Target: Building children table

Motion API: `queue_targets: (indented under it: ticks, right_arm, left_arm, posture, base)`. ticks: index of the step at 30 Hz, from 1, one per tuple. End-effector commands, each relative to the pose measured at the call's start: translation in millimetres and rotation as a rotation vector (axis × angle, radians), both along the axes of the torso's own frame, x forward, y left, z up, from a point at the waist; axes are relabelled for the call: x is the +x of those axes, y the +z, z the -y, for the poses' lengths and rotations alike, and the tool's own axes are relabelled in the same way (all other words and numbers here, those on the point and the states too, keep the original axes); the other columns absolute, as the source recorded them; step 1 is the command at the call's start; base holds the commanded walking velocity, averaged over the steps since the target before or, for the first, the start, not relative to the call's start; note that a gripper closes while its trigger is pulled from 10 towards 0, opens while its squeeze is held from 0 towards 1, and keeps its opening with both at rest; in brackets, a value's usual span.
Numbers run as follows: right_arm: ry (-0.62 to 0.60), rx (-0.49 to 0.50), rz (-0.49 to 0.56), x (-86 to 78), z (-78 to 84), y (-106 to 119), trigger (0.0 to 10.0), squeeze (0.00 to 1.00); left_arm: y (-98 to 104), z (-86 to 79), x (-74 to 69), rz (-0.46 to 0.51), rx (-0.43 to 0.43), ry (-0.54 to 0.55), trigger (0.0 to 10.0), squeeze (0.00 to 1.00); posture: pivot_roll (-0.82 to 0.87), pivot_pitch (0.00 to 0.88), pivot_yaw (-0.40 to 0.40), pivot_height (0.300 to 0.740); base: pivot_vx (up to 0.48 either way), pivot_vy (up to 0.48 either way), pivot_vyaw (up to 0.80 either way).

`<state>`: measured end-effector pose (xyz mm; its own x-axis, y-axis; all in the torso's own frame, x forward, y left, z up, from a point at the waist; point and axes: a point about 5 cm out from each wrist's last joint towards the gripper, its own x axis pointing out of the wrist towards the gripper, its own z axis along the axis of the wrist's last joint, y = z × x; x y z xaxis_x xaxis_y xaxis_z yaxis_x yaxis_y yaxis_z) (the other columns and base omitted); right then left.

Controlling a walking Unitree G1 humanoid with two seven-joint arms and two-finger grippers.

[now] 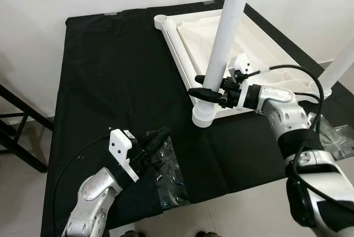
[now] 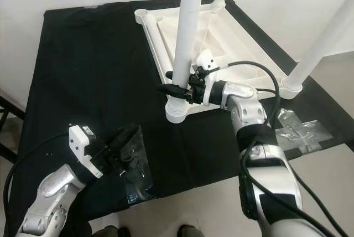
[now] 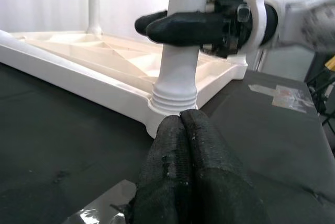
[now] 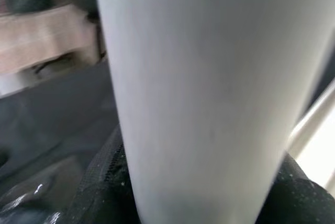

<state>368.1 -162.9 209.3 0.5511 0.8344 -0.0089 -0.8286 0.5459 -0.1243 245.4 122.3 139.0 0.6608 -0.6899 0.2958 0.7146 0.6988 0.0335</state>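
The upturned white tabletop (image 1: pixel 243 37) lies at the far right of the black-draped table (image 1: pixel 105 82). The right gripper (image 1: pixel 206 93) clamps a white leg (image 1: pixel 221 54) standing in the near corner socket (image 1: pixel 203 116), probably screwing it in; next, twist it tight. The left gripper (image 1: pixel 157 140), fingers pressed together and empty, rests near left over a plastic bag (image 1: pixel 171 179)

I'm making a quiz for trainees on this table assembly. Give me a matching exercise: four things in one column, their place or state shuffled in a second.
1. right end effector
2. left end effector
3. tabletop
4. plastic bag

a. upside down on the black cloth
b. shut, empty, over the bag
c. clamped on the near leg
d. at the cloth's near edge

Pairs: 1-c, 2-b, 3-a, 4-d
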Motion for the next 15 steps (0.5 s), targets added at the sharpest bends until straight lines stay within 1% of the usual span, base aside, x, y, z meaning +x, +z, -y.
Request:
queue_targets:
  ticks: [1, 2, 3, 4, 5, 6, 7, 8, 9, 15]
  right_arm:
    - [-0.263, 0.016, -0.069, -3.7, 6.2, -30.0, 0.0, 0.0]
    - [-0.263, 0.016, -0.069, -3.7, 6.2, -30.0, 0.0, 0.0]
    - [-0.506, 0.096, -0.107, -15.4, 0.1, -50.2, 0.0, 0.0]
    - [-0.506, 0.096, -0.107, -15.4, 0.1, -50.2, 0.0, 0.0]
    - [-0.615, 0.131, -0.145, -33.9, -9.9, -66.0, 0.0, 0.0]
    - [-0.615, 0.131, -0.145, -33.9, -9.9, -66.0, 0.0, 0.0]
    - [-0.661, 0.138, -0.152, -49.0, -19.4, -72.8, 0.0, 0.0]
    - [-0.661, 0.138, -0.152, -49.0, -19.4, -72.8, 0.0, 0.0]
    - [-0.658, 0.122, -0.121, -54.3, -23.7, -71.2, 0.0, 0.0]
    - [-0.616, 0.095, -0.119, -45.4, -25.7, -69.0, 0.0, 0.0]
  left_arm:
    - [-1.5, -0.4, -2.1, -0.002, 0.007, -0.006, 10.0, 0.0]
    - [-1.5, -0.4, -2.1, -0.002, 0.007, -0.006, 10.0, 0.0]
    - [-1.2, -1.5, -1.8, -0.002, 0.008, -0.005, 10.0, 0.0]
    - [-1.2, -1.5, -1.8, -0.002, 0.008, -0.005, 10.0, 0.0]
    - [-0.9, -2.5, -1.3, -0.002, 0.009, -0.005, 10.0, 0.0]
    - [-0.9, -2.5, -1.3, -0.002, 0.009, -0.005, 10.0, 0.0]
    - [-0.8, -3.4, -0.4, -0.002, 0.011, -0.004, 10.0, 0.0]
    - [-0.8, -3.4, -0.4, -0.002, 0.011, -0.004, 10.0, 0.0]
    - [-0.7, -3.6, 0.5, -0.003, 0.011, -0.003, 10.0, 0.0]
    - [-0.7, -3.5, 1.6, -0.004, 0.013, -0.001, 10.0, 0.0]
  posture:
    - [0.01, 0.177, -0.036, 0.74]
    - [0.01, 0.177, -0.036, 0.74]
    - [0.01, 0.181, -0.028, 0.74]
    - [0.01, 0.181, -0.028, 0.74]
    - [0.01, 0.185, -0.017, 0.74]
    - [0.01, 0.185, -0.017, 0.74]
    - [0.0, 0.182, -0.007, 0.74]
    - [0.0, 0.182, -0.007, 0.74]
    - [-0.01, 0.184, 0.0, 0.74]
    - [0.01, 0.178, -0.015, 0.74]
  base:
    - [0.0, 0.0, 0.0]
    - [0.0, 0.0, 0.0]
    - [0.0, 0.0, 0.0]
    - [0.0, 0.0, 0.0]
    - [0.0, 0.0, 0.0]
    - [0.0, 0.0, 0.0]
    - [0.0, 0.0, 0.0]
    - [0.0, 0.0, 0.0]
    - [0.0, 0.0, 0.0]
    - [0.0, 0.0, 0.0]
